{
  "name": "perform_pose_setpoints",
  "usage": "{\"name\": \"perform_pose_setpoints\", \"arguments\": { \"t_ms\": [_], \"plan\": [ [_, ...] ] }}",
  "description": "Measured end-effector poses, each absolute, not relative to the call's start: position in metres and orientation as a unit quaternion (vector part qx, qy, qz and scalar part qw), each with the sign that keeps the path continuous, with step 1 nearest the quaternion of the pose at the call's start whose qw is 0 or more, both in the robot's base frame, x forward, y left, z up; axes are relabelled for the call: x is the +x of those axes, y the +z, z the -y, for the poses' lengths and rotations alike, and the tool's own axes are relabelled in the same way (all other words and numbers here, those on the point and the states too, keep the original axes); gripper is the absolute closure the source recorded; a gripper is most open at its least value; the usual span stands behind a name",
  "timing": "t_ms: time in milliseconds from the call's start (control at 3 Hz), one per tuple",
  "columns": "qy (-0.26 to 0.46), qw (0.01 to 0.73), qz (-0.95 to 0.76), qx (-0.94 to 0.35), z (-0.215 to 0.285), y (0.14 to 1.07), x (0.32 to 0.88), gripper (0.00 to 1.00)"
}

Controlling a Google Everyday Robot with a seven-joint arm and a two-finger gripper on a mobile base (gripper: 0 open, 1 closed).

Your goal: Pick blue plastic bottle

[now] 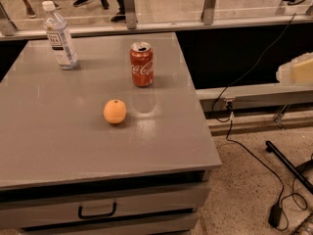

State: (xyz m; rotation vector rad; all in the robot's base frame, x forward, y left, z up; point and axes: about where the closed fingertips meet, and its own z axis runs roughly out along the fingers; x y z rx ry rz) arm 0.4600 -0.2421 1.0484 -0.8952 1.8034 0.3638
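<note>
Firstly, blue plastic bottle (59, 35): clear cylinder, white cap, pale label; upright at the far-left corner of the bench (58, 146).
gripper (297, 68): pale blocky shape at the right edge, off the bench; open or closed, cannot tell.
soda can (142, 64): red metal, upright.
orange (115, 111): round, near the can.
bench top: smooth, grey, faintly glossy.

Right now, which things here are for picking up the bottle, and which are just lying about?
For the job:
- clear bluish plastic bottle with white cap, upright at the far left of the grey table
- the gripper, a pale shape at the right edge, off the table

Just lying about:
- red metal soda can
- round orange fruit
- black floor cables
</note>
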Motion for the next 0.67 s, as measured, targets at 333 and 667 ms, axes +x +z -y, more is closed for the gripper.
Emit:
{"name": "perform_pose_setpoints", "arguments": {
  "t_ms": [333, 667],
  "plan": [
    [0.152, 0.521, -0.752, -0.374, 0.242, 1.048, 0.460, 0.00],
    [0.149, 0.530, -0.748, -0.370, 0.231, 1.050, 0.469, 0.00]
  ]
}}
